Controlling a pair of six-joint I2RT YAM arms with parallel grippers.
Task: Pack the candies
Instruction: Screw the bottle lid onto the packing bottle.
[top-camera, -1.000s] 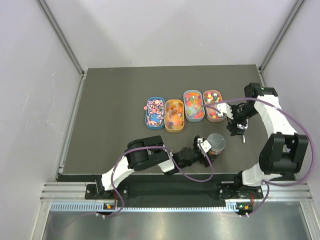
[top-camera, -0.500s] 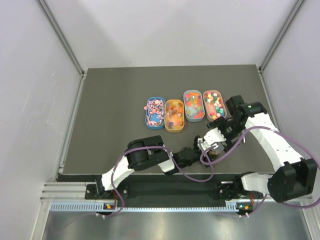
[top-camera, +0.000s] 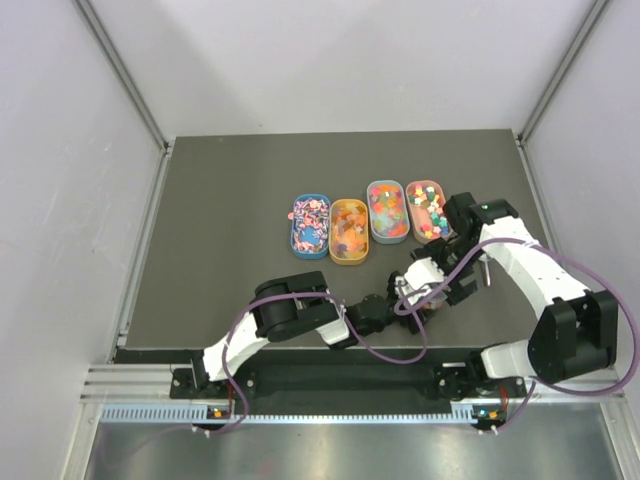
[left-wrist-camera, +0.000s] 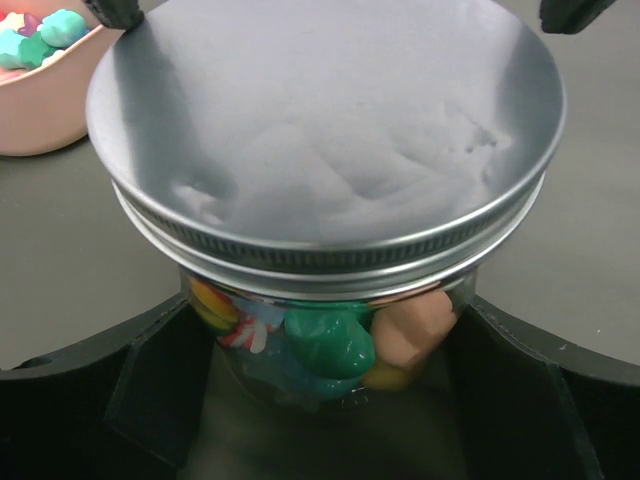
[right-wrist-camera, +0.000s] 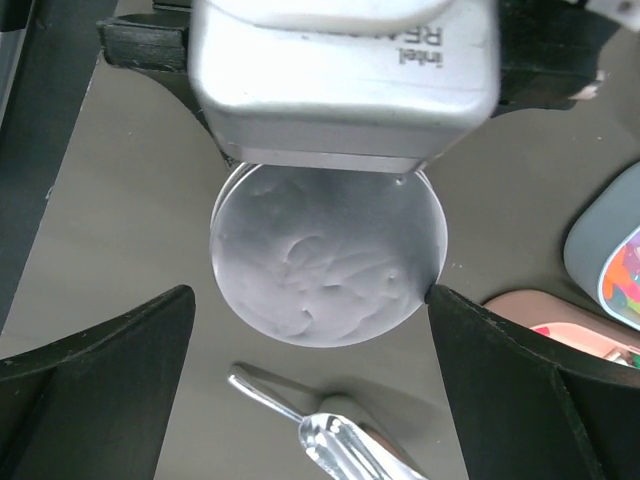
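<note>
The candies lie in oval trays at the middle of the table: blue, orange, grey and pink. More candies fill the clear jar under its silver lid. My left gripper is shut on the jar's glass body, a finger on each side. My right gripper hangs open above the lid. Its right fingertip is at the lid's rim; the left fingertip stands apart.
A silver scoop lies on the table just beyond the jar. The pink tray is close behind the jar. The left arm stretches low along the near table edge.
My right arm swung from the table's right side, where it left the scoop, to above the jar. Its jaws widened. The left gripper and jar stayed put.
</note>
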